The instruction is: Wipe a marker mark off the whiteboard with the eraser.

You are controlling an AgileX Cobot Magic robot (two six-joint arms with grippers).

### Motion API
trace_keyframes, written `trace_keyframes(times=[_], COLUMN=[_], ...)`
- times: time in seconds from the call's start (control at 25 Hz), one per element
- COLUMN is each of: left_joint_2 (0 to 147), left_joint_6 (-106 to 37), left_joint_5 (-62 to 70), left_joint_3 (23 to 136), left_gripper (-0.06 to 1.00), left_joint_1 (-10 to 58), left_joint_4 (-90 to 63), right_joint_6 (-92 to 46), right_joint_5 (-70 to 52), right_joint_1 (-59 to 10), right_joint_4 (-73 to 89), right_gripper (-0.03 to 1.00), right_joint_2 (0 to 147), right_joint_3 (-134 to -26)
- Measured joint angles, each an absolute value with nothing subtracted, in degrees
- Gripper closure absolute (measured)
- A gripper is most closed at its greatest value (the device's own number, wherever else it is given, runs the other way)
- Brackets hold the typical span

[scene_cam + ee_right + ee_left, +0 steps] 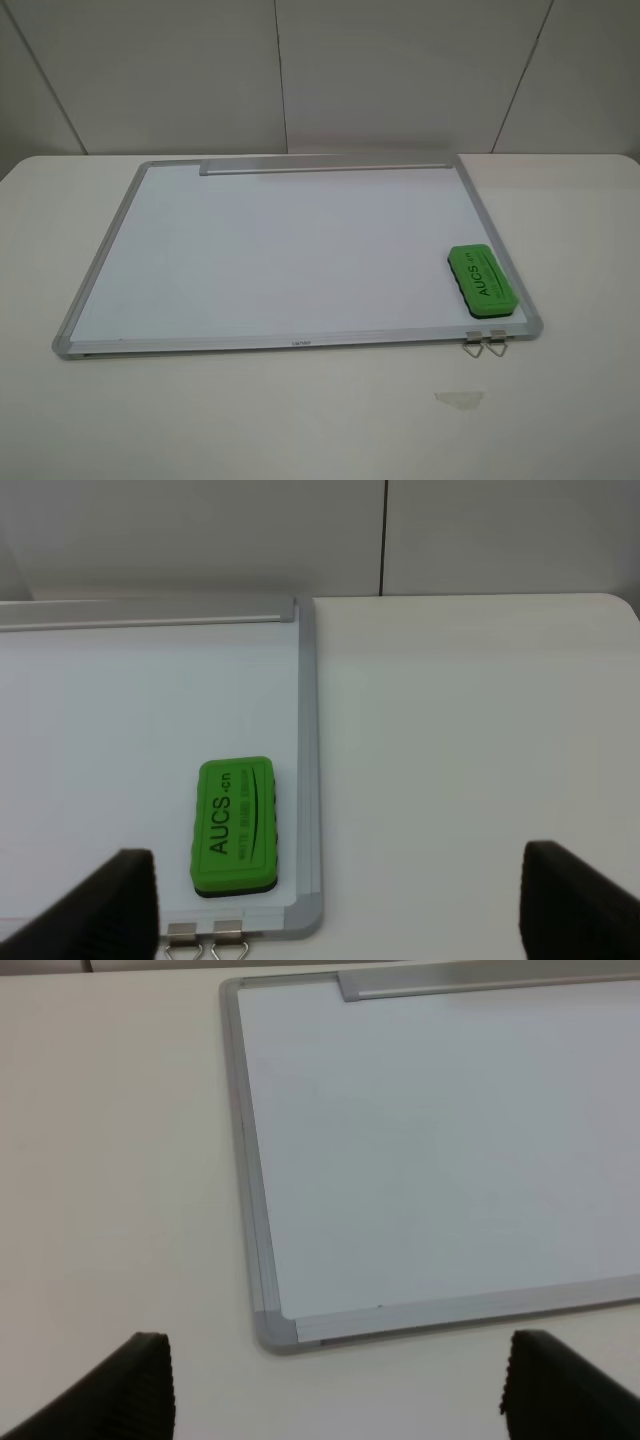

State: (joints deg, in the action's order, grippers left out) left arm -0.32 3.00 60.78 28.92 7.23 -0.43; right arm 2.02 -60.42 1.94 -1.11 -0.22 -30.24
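A: Count, overhead view. One whiteboard lying flat on one white table. One tray strip along the board's 12 o'clock edge. Two metal clips side by side on the 6 o'clock edge, toward the 5 o'clock corner.

B: Eraser?

A: One eraser, green, lettering up, resting on the board surface near the 4 o'clock corner, just inside the frame. Nothing touches it. One small pale scrap on the table, near 5 o'clock, apart from the board.

B: Marker mark?

A: None can be made out on the board in any view; surface reads plain white.

B: Grippers?

A: Two. Left gripper: fingers spread wide apart, nothing between them, above the table just off a board corner. Right gripper: fingers likewise well apart, holding nothing, with the eraser ahead and not between them.
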Motion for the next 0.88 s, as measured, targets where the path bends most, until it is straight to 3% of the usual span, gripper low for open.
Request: trace_keyframes(times=[0.88], left_joint_2=[-0.3], left_joint_6=[3.0], left_joint_5=[60.8], left_joint_3=[28.9], left_gripper=[0.26], left_joint_1=[7.2], left_joint_4=[-0.4], right_joint_6=[2.0], right_joint_5=[-60.4], right_joint_1=[1.9], right_joint_4=[-1.0], right_gripper=[0.23], right_joint_2=[-0.2], right_joint_3=[-30.2])
